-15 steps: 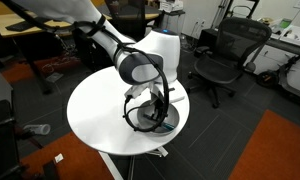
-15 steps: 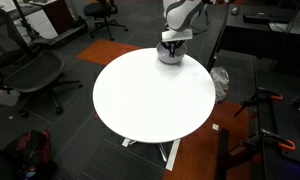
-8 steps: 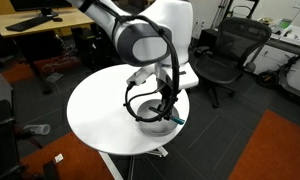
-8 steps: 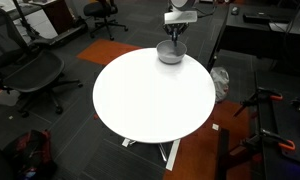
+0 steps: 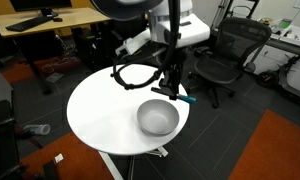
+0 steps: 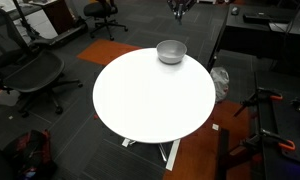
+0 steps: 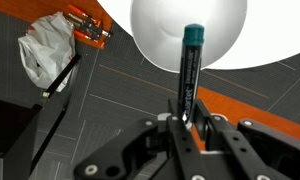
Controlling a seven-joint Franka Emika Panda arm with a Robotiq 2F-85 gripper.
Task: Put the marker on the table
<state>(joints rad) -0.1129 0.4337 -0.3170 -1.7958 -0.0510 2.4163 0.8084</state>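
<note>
My gripper is shut on the marker, a dark stick with a teal end, and holds it in the air above the grey bowl. The bowl stands near the edge of the round white table. In the wrist view the marker sticks out from between the fingers of the gripper, its teal end over the pale bowl. In an exterior view the gripper is at the top edge, above the bowl and table.
Black office chairs stand behind the table, and one beside it. A light-wood desk is at the back. On the floor below lie a white plastic bag and an orange carpet area.
The gripper has risen out of the bowl with the marker in it. It is now well above the bowl's rim, and the bowl stays in place.
</note>
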